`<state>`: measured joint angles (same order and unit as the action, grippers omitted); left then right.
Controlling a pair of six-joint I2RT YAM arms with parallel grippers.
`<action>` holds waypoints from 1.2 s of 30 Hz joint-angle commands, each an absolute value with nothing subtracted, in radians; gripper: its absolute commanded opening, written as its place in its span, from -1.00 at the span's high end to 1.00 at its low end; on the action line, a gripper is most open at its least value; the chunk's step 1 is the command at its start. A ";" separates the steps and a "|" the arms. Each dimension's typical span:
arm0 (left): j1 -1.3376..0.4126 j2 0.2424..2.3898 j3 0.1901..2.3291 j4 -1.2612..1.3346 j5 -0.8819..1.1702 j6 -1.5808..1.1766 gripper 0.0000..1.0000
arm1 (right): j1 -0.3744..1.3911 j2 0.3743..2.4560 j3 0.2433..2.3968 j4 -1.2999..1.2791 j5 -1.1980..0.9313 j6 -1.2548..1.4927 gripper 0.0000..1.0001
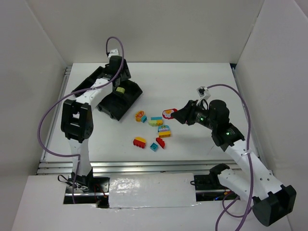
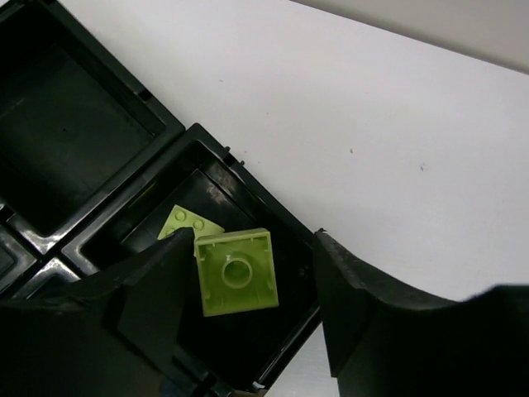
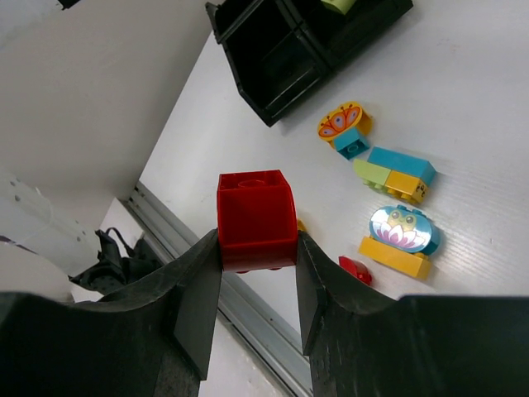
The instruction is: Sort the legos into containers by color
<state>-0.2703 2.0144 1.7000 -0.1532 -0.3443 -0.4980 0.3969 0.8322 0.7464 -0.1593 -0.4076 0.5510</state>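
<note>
L gripper (image 2: 252,252) parted wider than green brick (image 2: 235,273) over tray (image 2: 175,132) at 10 o'clock on tabletop (image 1: 192,86), 2nd green brick (image 2: 186,222) inside; R gripper (image 3: 258,248) clamps red brick (image 3: 256,211) at 3 o'clock of loose bricks (image 1: 156,121).

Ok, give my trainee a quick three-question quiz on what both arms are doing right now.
1. True or false: the right claw grips a red brick.
2. The bricks seen at the tray compartment below the left claw are: A red, B pale green, C teal.
3. How many bricks show in the left wrist view?
Key: 1 true; 2 B; 3 two.
</note>
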 commanded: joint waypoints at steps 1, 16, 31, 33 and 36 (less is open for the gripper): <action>-0.253 2.046 1.729 -0.103 -0.279 -0.502 -0.46 | 0.405 0.853 0.801 -0.170 -0.422 0.529 1.00; -0.238 1.493 1.487 -0.422 -0.298 -0.685 -0.99 | 0.534 1.216 0.892 -0.041 -0.278 0.667 1.00; -0.224 0.680 1.027 -0.696 -0.606 -0.569 -0.99 | 0.831 2.006 1.728 -0.132 0.120 0.887 1.00; -0.224 0.646 1.011 -0.696 -0.606 -0.563 -0.99 | 0.834 2.089 1.797 -0.141 0.117 0.879 1.00; -0.224 0.617 0.970 -0.667 -0.574 -0.548 -0.99 | 0.836 2.196 1.942 -0.181 0.117 0.862 0.85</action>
